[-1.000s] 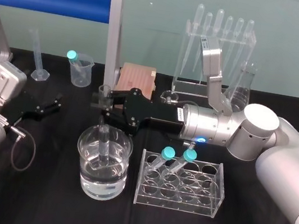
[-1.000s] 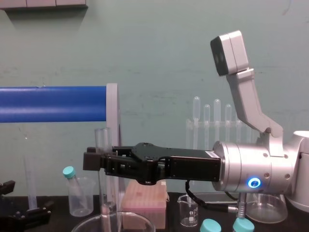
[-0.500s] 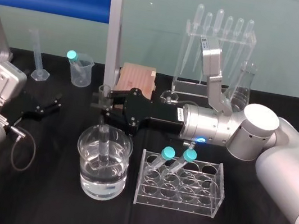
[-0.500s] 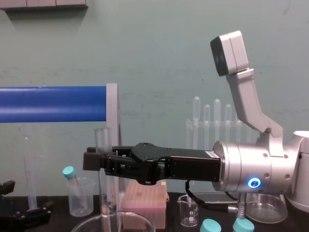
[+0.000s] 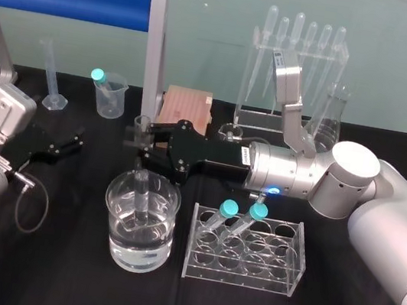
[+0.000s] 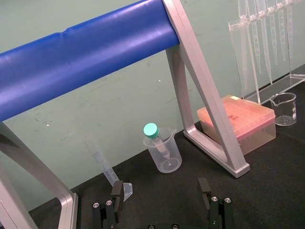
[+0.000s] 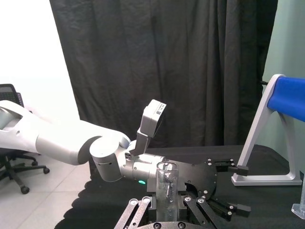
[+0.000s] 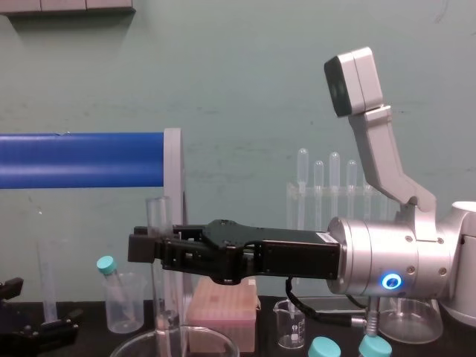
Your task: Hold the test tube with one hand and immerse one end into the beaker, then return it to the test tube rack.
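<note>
Right pincer (image 5: 141,143): pinched on the test tube (image 5: 140,189) just under its open rim, straight above the beaker (image 5: 112,198).
Test tube: long, slim, clear glass, uncapped, upright; its lower end is down inside the beaker, but I cannot tell whether it meets the liquid.
Beaker: wide, thin-rimmed, part full of clear liquid, on the black tabletop (image 5: 53,268).
Test tube rack (image 5: 244,261): clear plastic, just right of the beaker.
Left pincer (image 5: 65,145): spread, low, well left of the beaker.

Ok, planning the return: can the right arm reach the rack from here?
Probably yes: right gripper holds the test tube in the beaker; the rack stands just beside, most holes free; left gripper idles aside.
</note>
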You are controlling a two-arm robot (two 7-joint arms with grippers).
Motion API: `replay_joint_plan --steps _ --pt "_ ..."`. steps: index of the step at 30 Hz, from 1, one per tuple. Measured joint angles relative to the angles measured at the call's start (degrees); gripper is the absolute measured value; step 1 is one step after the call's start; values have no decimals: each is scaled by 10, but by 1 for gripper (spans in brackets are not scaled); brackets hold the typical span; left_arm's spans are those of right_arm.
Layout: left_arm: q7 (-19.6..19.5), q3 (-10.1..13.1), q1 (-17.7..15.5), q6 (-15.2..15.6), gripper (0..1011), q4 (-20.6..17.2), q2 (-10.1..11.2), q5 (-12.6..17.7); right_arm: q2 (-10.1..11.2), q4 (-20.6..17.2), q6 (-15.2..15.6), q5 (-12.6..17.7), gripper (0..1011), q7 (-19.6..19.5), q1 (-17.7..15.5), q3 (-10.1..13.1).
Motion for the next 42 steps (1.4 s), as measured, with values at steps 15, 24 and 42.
replay_joint_plan --steps 15,24,42 --pt "0 0 0 0 1000 0 0 0 0 0 0 0 226 0 0 0" --pt "0 0 0 0 1000 0 0 0 0 0 0 0 226 0 0 0" --pt "0 0 0 0 1000 0 0 0 0 0 0 0 226 0 0 0"
